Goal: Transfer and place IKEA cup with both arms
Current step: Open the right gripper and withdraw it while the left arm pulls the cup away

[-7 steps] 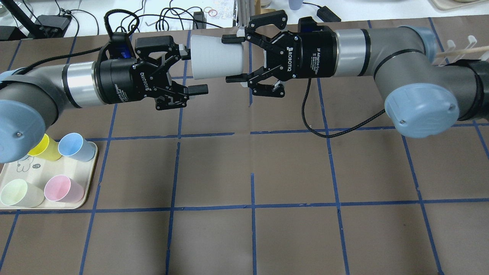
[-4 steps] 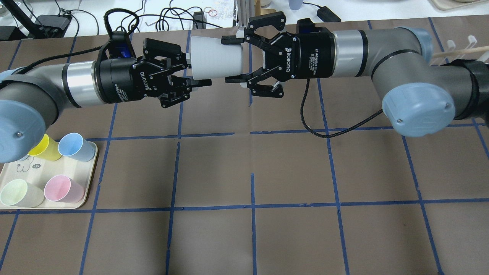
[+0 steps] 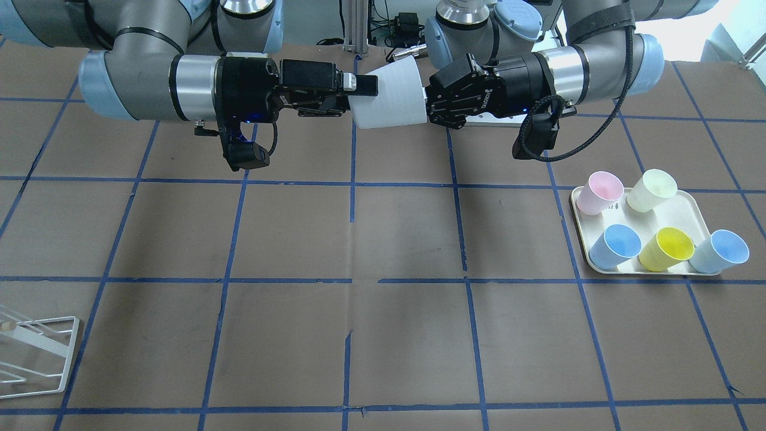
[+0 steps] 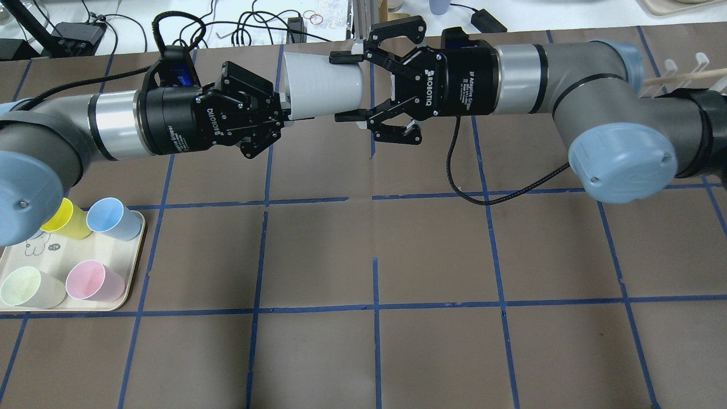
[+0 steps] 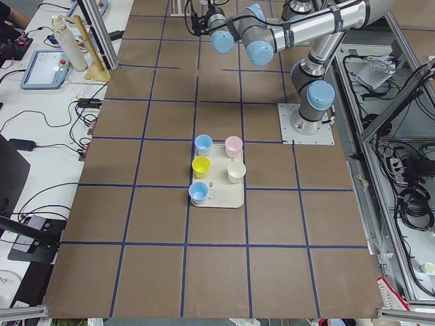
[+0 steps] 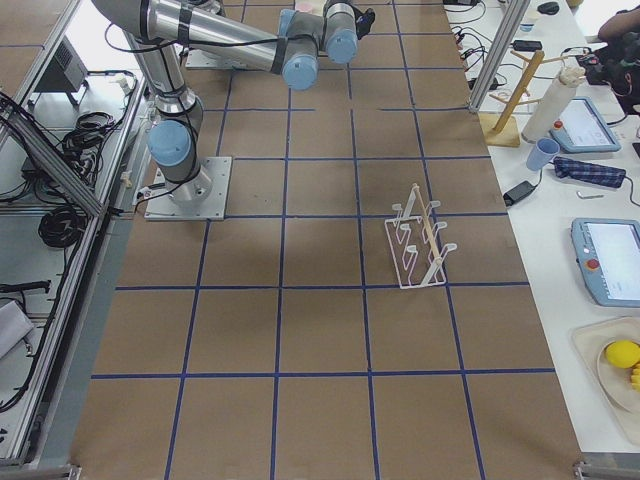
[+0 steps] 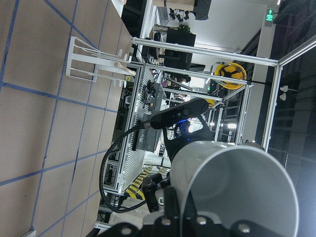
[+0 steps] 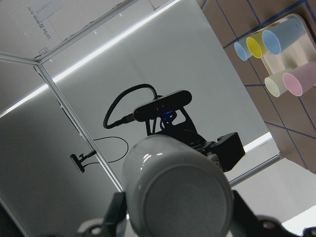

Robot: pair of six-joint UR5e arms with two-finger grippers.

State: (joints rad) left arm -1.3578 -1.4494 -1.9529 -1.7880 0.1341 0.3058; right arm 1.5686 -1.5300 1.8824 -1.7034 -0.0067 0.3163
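Observation:
The pale grey IKEA cup (image 4: 321,85) hangs on its side in the air over the far middle of the table, between both arms. My right gripper (image 4: 343,87) is shut on its narrow base end, one finger on each side. My left gripper (image 4: 287,116) is shut on the rim of its wide open end. The front-facing view shows the cup (image 3: 392,99) between the right gripper (image 3: 362,99) and the left gripper (image 3: 426,108). The left wrist view looks at the cup's open mouth (image 7: 232,187). The right wrist view looks at its base (image 8: 175,192).
A cream tray (image 4: 51,250) at the table's near left holds pink, pale green, yellow and two light blue cups; it also shows in the front-facing view (image 3: 688,209). A white wire rack (image 3: 36,353) stands at the robot's right end.
My left gripper has closed its fingers onto the cup's rim; a second ago they were wide open beside it. The right gripper has kept its grip and place.

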